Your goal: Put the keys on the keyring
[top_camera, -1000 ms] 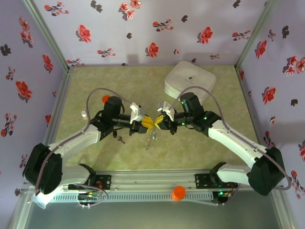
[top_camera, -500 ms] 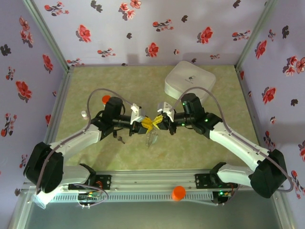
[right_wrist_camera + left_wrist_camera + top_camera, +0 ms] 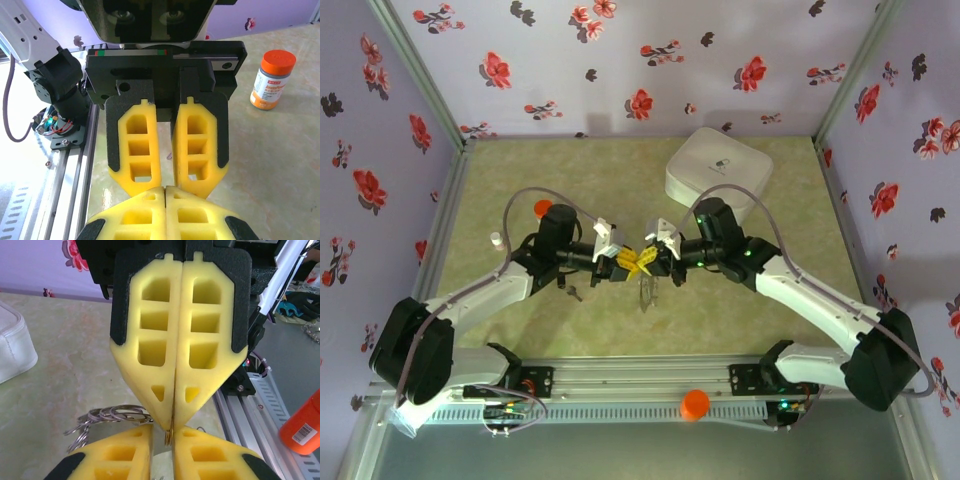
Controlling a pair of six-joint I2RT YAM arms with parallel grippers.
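The two arms meet tip to tip just left of centre in the overhead view, above the tabletop (image 3: 720, 310). The right hand (image 3: 173, 420) is pressed fully closed, pinching a thin metal edge at its very tips. This seems to be part of the keyring (image 3: 112, 415), whose loops trail off toward the lower left of the left wrist view. The left hand (image 3: 168, 175) stands slightly open with a narrow gap between its pads, and that gap sits around the same metal edge without clamping it. From above, a silvery bunch hangs below the two hands, just under frame centre. Whether a key is among it is too small to tell.

A small dark thing (image 3: 575, 293) lies on the tabletop left of centre, below the left forearm (likely the black-headed key, though it is tiny).

The risks are mostly about grip. The right hand's hold is at the extreme tips, so any sideways tug from the left hand could pull the metal free and drop the bunch. If the left hand closes off-line, it may push the floppy loops aside and grasp nothing. The foam tips are touching or nearly so, and could also shove each other and twist the piece out.
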